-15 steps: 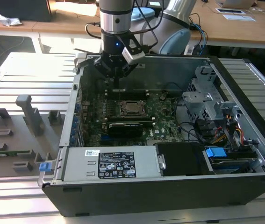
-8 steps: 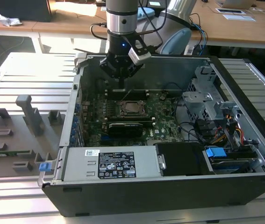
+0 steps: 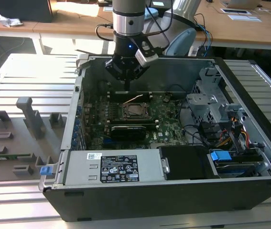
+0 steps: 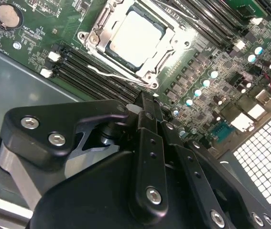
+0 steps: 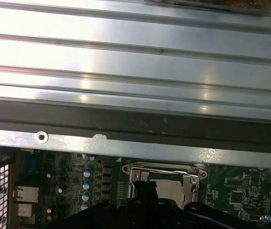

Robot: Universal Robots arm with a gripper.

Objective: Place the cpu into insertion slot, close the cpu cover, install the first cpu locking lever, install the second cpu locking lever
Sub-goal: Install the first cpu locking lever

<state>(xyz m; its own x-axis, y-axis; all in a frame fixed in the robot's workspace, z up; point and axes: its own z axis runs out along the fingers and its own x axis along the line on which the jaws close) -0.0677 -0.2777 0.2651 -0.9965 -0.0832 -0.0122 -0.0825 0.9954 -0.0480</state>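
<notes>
The black gripper (image 3: pixel 127 87) hangs nose-down inside the open grey metal computer case (image 3: pixel 250 86), its 2 fingers pressed together with nothing between them. Just below the tip, a touch to the exterior view's right, sits the cpu (image 3: pixel 136 111), a small flat square chip with a silvery-grey top.

The second wrist view gives the close-up. Just beyond the fingertips (image 4: pixel 147 102), the cpu lies flat in the insertion slot (image 4: pixel 116 57), the square black-rimmed socket. The cpu cover (image 4: pixel 98 33), a thin square metal frame with a large window, lies down around it. A thin silver wire lever (image 4: pixel 109 75) runs along the cover's edge nearest the gripper, its end close to the fingertips.

The exterior view adds that this wire slants up off the green circuit board (image 3: pixel 166 119), right under the gripper's tip. I cannot tell whether the two touch.

The first wrist view looks the other way. The cover's frame shows just past the gripper's dark body, then the case's grey wall, and beyond that the ribbed aluminium table (image 5: pixel 125 47), bright with glare.
</notes>
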